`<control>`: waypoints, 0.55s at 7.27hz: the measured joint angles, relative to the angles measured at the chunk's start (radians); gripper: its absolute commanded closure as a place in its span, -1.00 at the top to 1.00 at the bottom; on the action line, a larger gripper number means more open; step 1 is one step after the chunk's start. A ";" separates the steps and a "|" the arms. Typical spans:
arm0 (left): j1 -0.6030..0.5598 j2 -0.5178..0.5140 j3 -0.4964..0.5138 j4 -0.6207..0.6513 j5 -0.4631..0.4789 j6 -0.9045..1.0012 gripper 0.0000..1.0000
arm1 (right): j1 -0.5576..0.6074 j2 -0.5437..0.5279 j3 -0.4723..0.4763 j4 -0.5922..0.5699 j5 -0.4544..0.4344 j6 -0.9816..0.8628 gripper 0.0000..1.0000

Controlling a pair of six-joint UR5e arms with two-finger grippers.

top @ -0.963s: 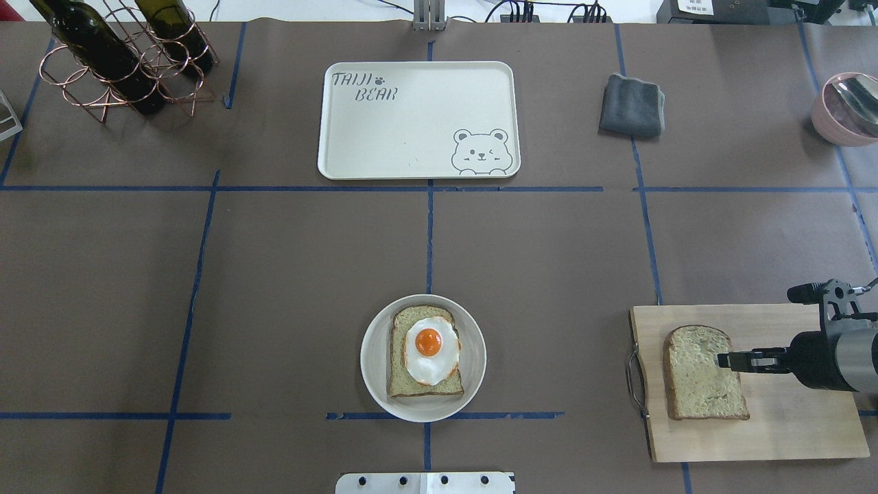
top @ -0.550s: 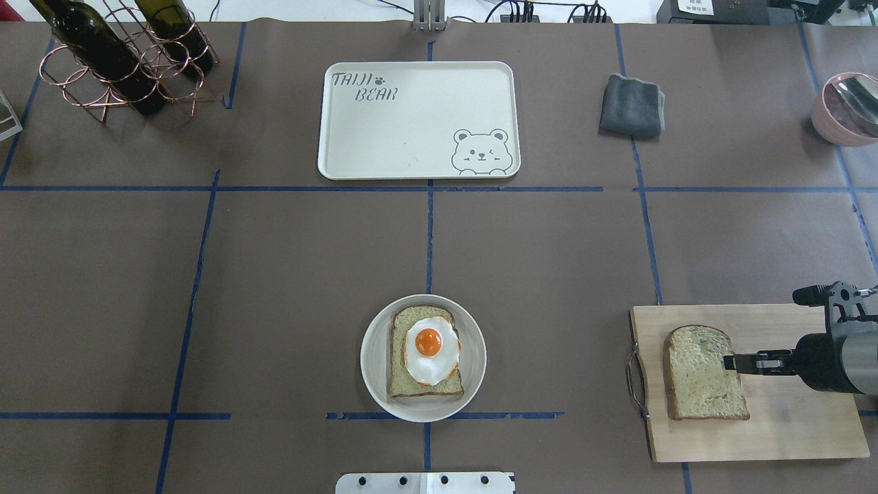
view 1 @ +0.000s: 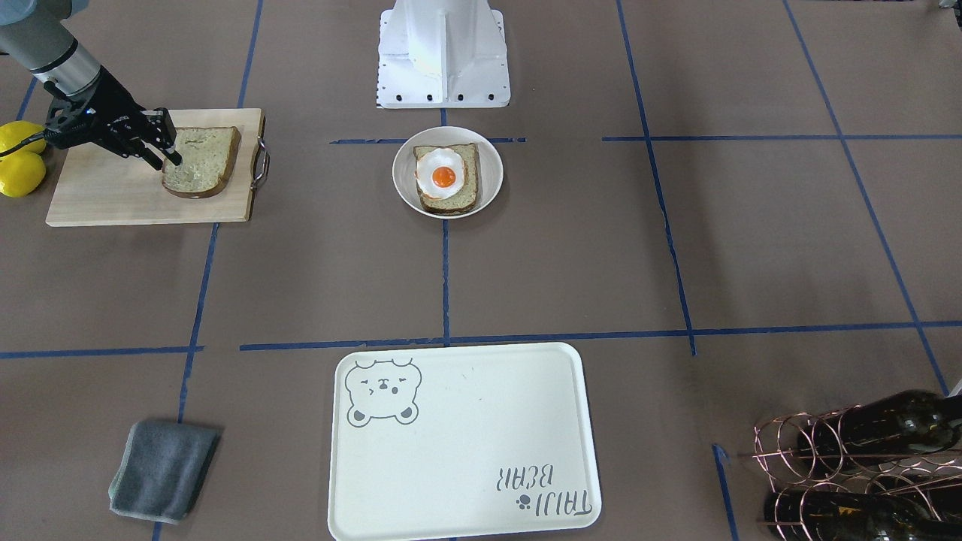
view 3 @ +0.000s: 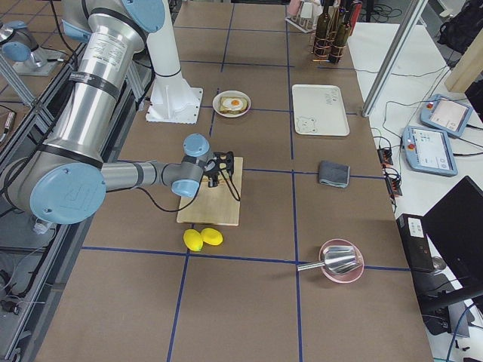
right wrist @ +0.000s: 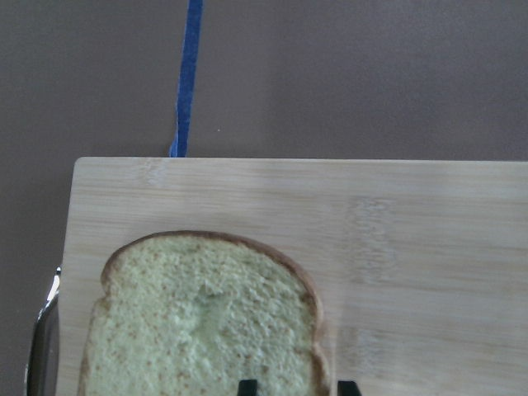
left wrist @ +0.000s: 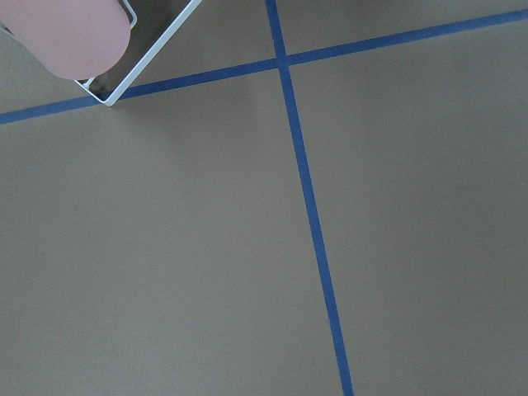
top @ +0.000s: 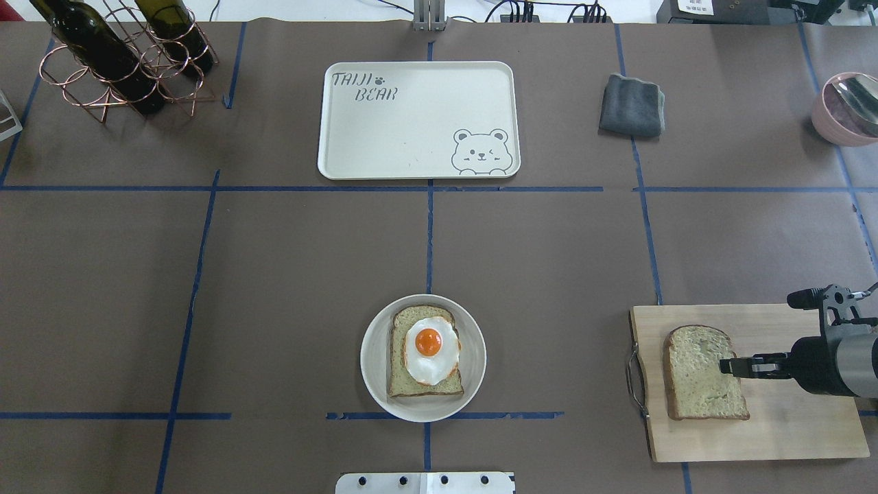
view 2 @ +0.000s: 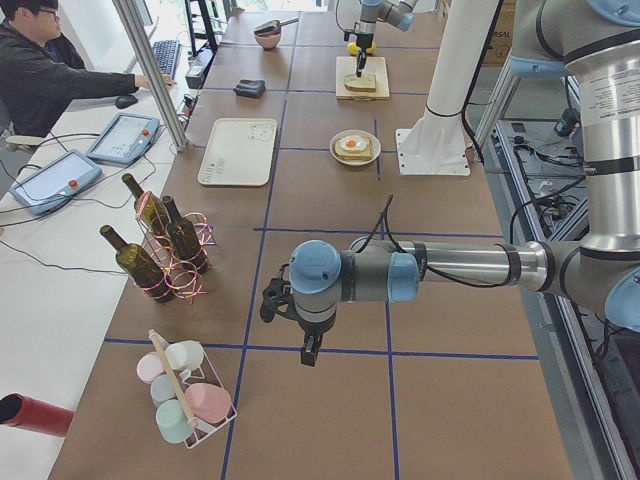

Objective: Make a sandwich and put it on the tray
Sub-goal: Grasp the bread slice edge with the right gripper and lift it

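Since 1 second ago the right tool [top: 724, 366] has slipped a touch toward the robot's side of the board. From above, its 2 fingers now read as a thinner line. The slice beneath it has not shifted.

The fingers stand a little apart and straddle the crusted side of that bread slice [top: 696, 374], 1 tip over the crumb and 1 over the wood. They hold nothing, and whether they touch cannot be told.

The slice is pale and porous, with a dark brown crust and a rounded top. It lies flat on a light-grained wooden cutting board [top: 789, 429] with a metal handle [top: 634, 381]. 2 yellow lemons [view 1: 19, 161] sit just beside the board.

Well apart, mid-desk, a round white bowl [top: 374, 387] holds the second slice [top: 425, 390], topped by a glossy white egg [top: 431, 351] with its orange yolk up. The smooth cream tray [top: 411, 123], round-cornered, lies at the far side of the brown desk [top: 274, 274].

The left tool [view 2: 309, 355] hangs far from all this, and it is open, though how wide cannot be told.
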 measured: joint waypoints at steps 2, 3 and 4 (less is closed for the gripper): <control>0.000 0.000 0.000 0.000 0.000 0.000 1.00 | -0.004 0.000 -0.001 0.000 0.000 0.000 -0.78; -0.001 0.000 0.000 0.000 0.000 0.000 1.00 | -0.004 -0.001 -0.001 0.000 0.000 0.000 -1.00; 0.000 0.000 0.000 0.000 0.000 0.000 1.00 | -0.005 -0.002 -0.002 0.000 0.000 -0.001 -1.00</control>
